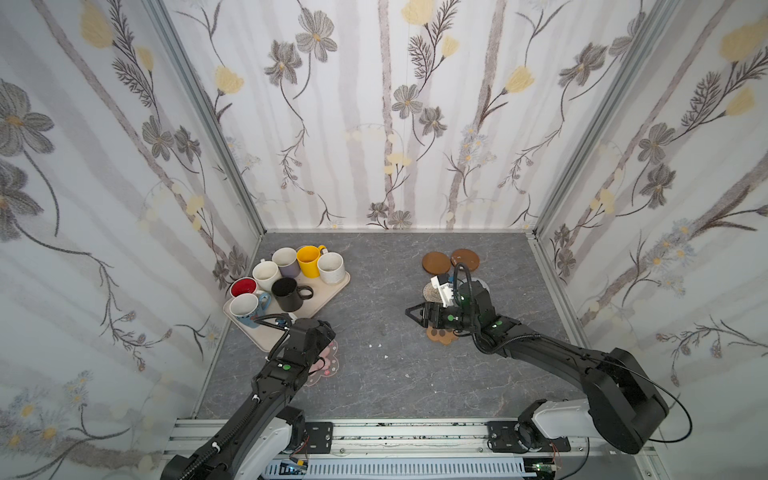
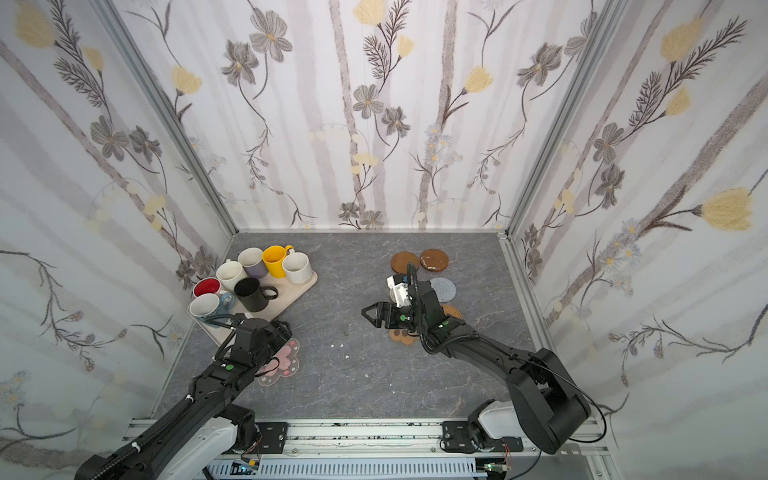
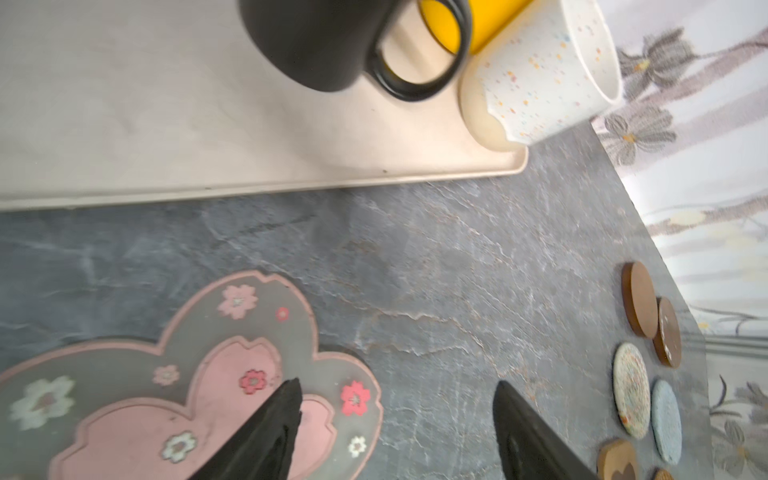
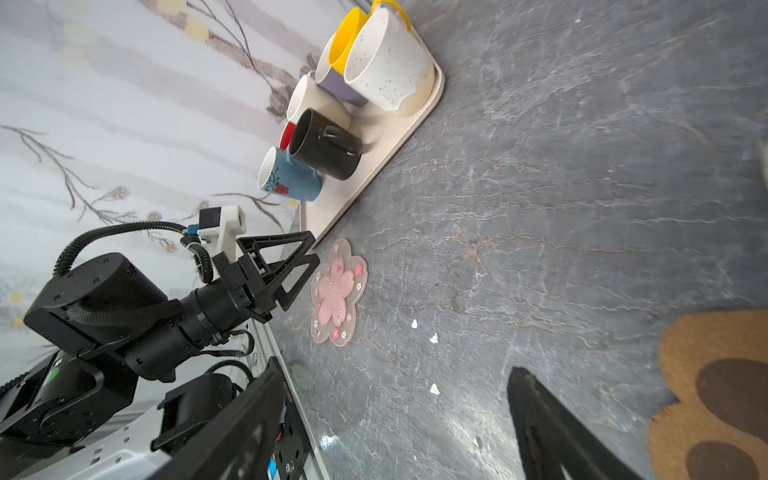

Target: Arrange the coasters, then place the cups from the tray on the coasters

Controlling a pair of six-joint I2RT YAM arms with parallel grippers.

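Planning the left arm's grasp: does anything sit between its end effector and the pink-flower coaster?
Nothing visible does. The open left end effector hangs at the pink-flower coaster, one finger overlapping it in the left wrist view; the tray lies beyond, not between.

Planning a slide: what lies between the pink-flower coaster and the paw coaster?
Bare table except a few white specks, shown in both top views and the right wrist view.
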